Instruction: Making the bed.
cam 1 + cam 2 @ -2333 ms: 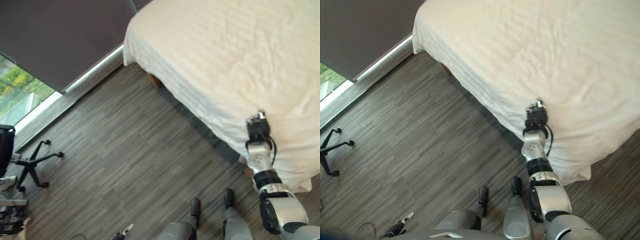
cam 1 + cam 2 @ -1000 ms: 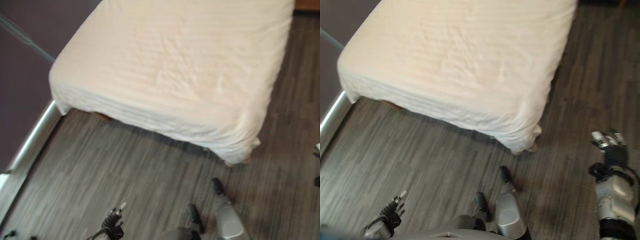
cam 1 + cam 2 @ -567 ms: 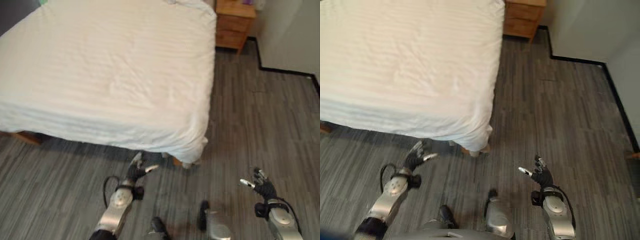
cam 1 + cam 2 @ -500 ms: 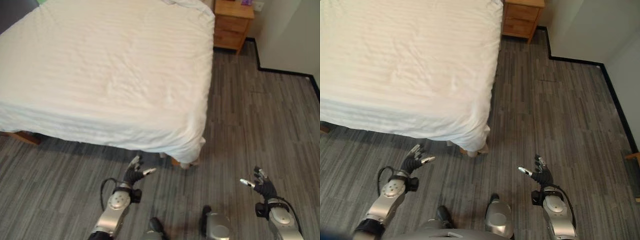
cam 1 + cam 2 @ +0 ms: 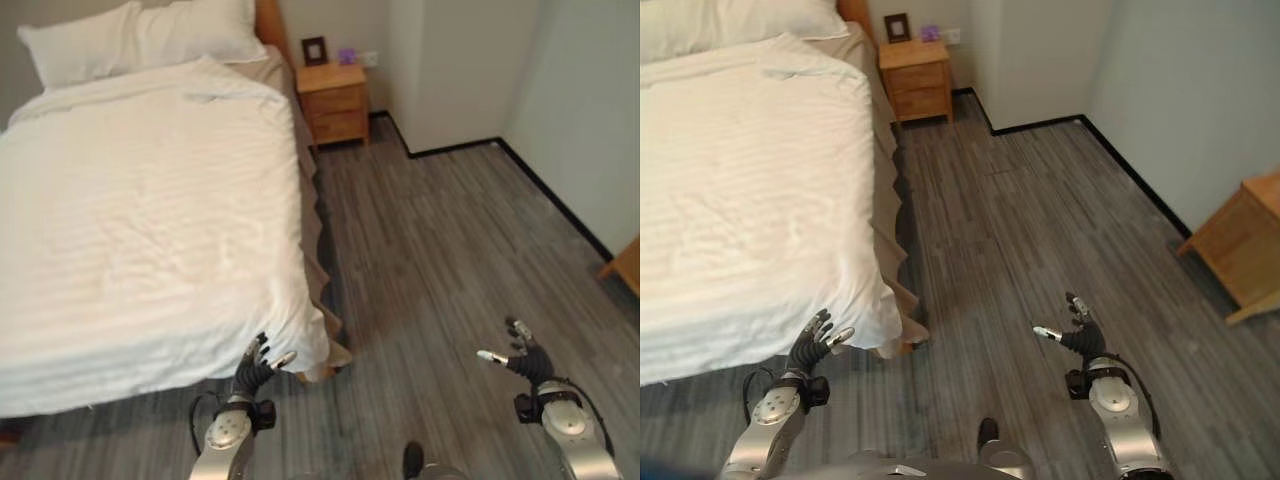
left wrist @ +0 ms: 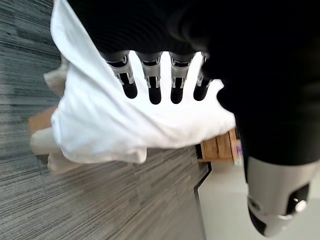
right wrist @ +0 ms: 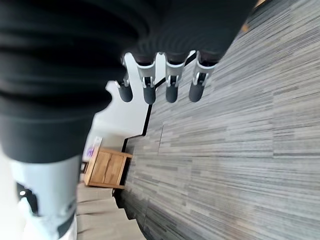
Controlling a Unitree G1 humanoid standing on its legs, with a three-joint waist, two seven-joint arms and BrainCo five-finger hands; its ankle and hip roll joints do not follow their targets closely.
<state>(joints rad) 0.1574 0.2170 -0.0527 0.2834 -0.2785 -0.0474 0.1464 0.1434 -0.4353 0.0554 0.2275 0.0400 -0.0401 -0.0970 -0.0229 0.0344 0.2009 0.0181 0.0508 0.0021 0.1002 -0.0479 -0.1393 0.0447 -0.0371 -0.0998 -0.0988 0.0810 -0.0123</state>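
I count one bed (image 5: 150,210), covered by a single white duvet (image 5: 130,240) with a fine woven stripe and soft creases, spread flat over the mattress and draping off the foot corner at about 7 o'clock in my head view; a tan skirt (image 5: 318,290) hangs in folds along its side. Two white pillows (image 5: 140,38) sit at the headboard end, around 11 o'clock. One wooden nightstand (image 5: 335,98) with two drawers stands at 12 o'clock, with a small dark frame (image 5: 315,49) on top, and a corner of a second wooden cabinet (image 5: 1240,245) shows at 3 o'clock. The floor (image 5: 450,250) is grey plank with a streaked grain. My left hand (image 5: 258,368) is just below the duvet's hanging corner, fingers straight and spread, holding nothing. My right hand (image 5: 1078,338) hovers over bare floor at 5 o'clock, fingers likewise extended and empty
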